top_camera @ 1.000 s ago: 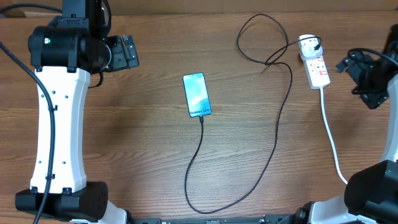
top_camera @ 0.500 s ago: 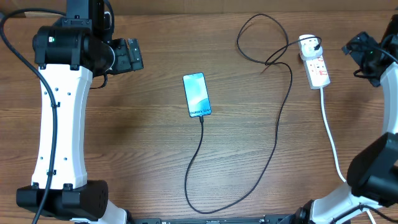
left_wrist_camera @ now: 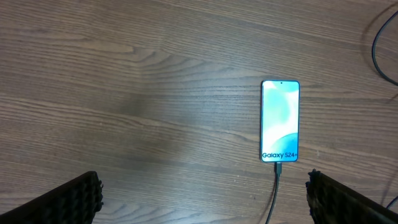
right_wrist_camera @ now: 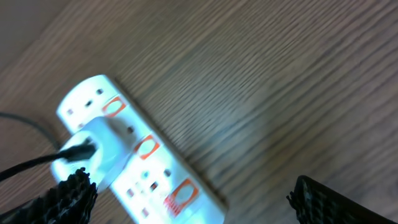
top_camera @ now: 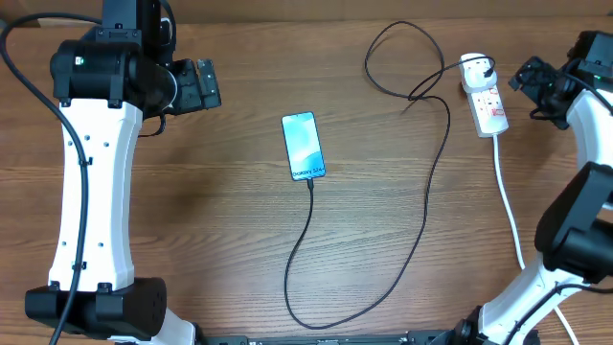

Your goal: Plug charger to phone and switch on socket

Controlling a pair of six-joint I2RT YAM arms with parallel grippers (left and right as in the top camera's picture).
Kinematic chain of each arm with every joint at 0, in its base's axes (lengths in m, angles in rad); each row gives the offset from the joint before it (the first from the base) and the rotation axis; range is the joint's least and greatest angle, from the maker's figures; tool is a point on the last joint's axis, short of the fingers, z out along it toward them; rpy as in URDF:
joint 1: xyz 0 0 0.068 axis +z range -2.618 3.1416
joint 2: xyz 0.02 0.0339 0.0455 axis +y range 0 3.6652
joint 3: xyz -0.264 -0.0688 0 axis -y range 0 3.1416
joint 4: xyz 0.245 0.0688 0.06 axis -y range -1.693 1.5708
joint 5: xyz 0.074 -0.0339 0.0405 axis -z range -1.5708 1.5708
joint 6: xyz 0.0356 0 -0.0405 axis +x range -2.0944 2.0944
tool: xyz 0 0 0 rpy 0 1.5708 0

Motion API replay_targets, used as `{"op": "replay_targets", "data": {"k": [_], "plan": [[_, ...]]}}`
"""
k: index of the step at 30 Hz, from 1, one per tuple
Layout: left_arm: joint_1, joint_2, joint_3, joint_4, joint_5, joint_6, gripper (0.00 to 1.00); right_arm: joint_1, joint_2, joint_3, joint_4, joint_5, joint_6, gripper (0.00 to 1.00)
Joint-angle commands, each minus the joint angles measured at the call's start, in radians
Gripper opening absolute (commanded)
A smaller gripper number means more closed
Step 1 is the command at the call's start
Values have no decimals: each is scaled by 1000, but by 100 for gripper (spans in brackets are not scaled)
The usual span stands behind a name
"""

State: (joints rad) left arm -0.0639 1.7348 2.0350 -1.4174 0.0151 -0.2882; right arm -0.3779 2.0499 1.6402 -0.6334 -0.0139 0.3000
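Charger (top_camera: 426, 206) appears seated in the phone (top_camera: 304, 146) at worktop (top_camera: 192, 240) centre, plug in the socket (top_camera: 488, 107) near the far right corner. My left hand (top_camera: 196, 84) and right hand (top_camera: 533, 84) stand wide, empty. I judge switching on remains.

In the right wrist view the socket (right_wrist_camera: 149, 168) is blurred, so its red markings and switch positions cannot be read. One end of it runs off the bottom edge, and the right gripper (right_wrist_camera: 198, 198) shows only as two dark fingertips (right_wrist_camera: 323, 199) clipped by the lower corners. The left wrist view cuts the left gripper (left_wrist_camera: 205, 196) down to two tips at the bottom corners, and the charger (left_wrist_camera: 275, 186) cable leaves the bottom edge just below the phone (left_wrist_camera: 280, 121). Overhead, the white cord (top_camera: 508, 206) vanishes under the right arm (top_camera: 584, 220) at the near right.
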Motion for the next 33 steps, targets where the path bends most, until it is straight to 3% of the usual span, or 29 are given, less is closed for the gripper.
{"op": "replay_targets", "data": {"k": [1,17,33], "plan": [[-2,6,-5,1,8,-6,100,4,55,-5,27,68,-21,100],[-2,6,-5,1,8,-6,100,23,135,-5,142,81,-22,100],[-2,6,-5,1,8,-6,99,48,201,-5,151,136,-20,100]]}}
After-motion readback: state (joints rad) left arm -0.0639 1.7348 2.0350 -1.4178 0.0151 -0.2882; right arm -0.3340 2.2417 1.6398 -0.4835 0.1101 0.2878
